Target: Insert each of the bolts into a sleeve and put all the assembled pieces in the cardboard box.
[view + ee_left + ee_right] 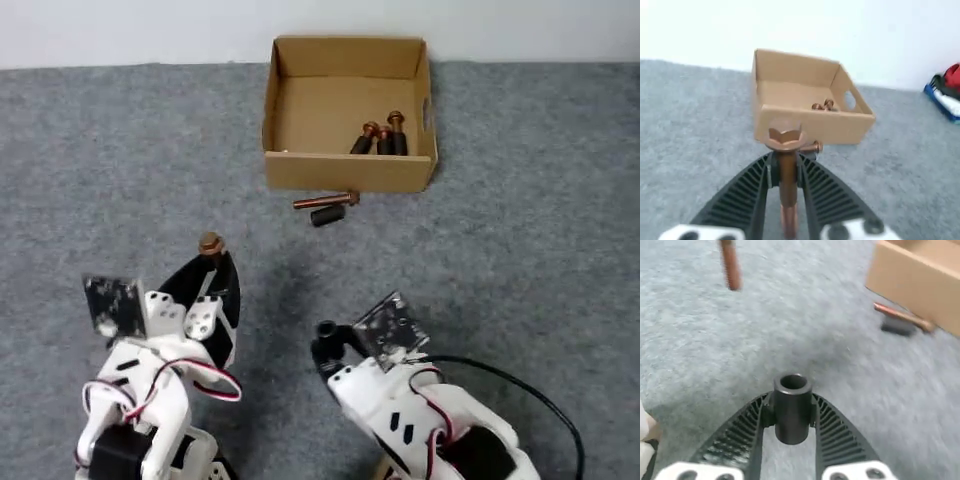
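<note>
Bolt (786,175) stands upright in the left end effector (785,159), which is closed on its shank. The hex head sits above the tips and the threaded end hangs free below. The right end effector (792,402) is closed on a dark sleeve (792,410), which it holds upright with the open bore facing up. In the high view both arms hover well in front of the cardboard box (345,172), with the bolt-holding arm off towards the box's left corner and the sleeve-holding arm farther out from its front wall. The two parts are apart and not lined up, so the step in hand looks like mating this pair. The next move calls for bringing the bolt's tip over the bore, keeping both axes parallel, and lowering it squarely, since a small tilt would likely jam it on the sleeve's rim. Just in front of the box's front wall, a second bolt (325,201) and a second sleeve (327,215) lie side by side on the grey worktop (520,260), not yet joined. Inside the box, against its right wall, lie several assembled pieces (382,135), so the task seems past halfway.
</note>
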`<state>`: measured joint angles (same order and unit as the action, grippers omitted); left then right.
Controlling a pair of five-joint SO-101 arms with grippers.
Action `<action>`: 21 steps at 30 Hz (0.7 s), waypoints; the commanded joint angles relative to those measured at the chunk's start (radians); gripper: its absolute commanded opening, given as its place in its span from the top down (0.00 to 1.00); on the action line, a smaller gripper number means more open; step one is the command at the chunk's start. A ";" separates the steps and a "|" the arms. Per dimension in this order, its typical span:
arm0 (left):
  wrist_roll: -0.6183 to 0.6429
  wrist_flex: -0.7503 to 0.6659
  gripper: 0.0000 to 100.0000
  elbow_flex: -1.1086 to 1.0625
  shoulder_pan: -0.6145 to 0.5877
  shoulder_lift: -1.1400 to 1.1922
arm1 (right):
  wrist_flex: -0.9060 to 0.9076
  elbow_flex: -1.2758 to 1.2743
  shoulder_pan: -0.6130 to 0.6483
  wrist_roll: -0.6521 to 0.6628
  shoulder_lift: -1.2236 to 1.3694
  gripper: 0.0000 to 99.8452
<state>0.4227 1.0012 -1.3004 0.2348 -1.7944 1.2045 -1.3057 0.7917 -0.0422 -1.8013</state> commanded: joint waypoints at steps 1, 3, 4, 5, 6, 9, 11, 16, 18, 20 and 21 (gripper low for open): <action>0.040 -0.037 1.00 -0.001 0.048 -0.020 | -0.107 -0.035 0.045 0.075 -0.005 0.99; 0.081 -0.037 1.00 0.010 0.095 -0.020 | -0.159 -0.075 0.053 0.135 -0.007 0.99; 0.091 -0.040 1.00 0.013 0.120 -0.020 | -0.189 -0.092 0.053 0.153 -0.007 0.99; 0.092 -0.054 1.00 0.013 0.137 -0.020 | -0.217 -0.107 0.053 0.164 -0.007 0.99; 0.092 -0.068 1.00 0.013 0.150 -0.020 | -0.243 -0.118 0.053 0.169 -0.007 0.99; 0.094 -0.095 1.00 0.016 0.180 -0.020 | -0.271 -0.135 0.053 0.170 -0.007 0.99; 0.094 -0.100 1.00 0.018 0.204 -0.020 | -0.269 -0.137 0.053 0.169 -0.007 0.99; 0.094 -0.095 1.00 0.019 0.264 -0.020 | -0.275 -0.129 0.053 0.170 -0.008 0.99; 0.094 -0.095 1.00 0.019 0.292 -0.020 | -0.275 -0.129 0.053 0.170 -0.008 0.99; 0.094 -0.095 1.00 0.018 0.315 -0.017 | -0.275 -0.124 0.053 0.170 -0.010 0.99; 0.094 -0.095 1.00 0.018 0.322 -0.015 | -0.275 -0.118 0.053 0.170 -0.008 0.99</action>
<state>0.5056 0.9352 -1.3065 0.5278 -1.8021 0.9544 -1.4515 0.8378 0.1174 -1.8013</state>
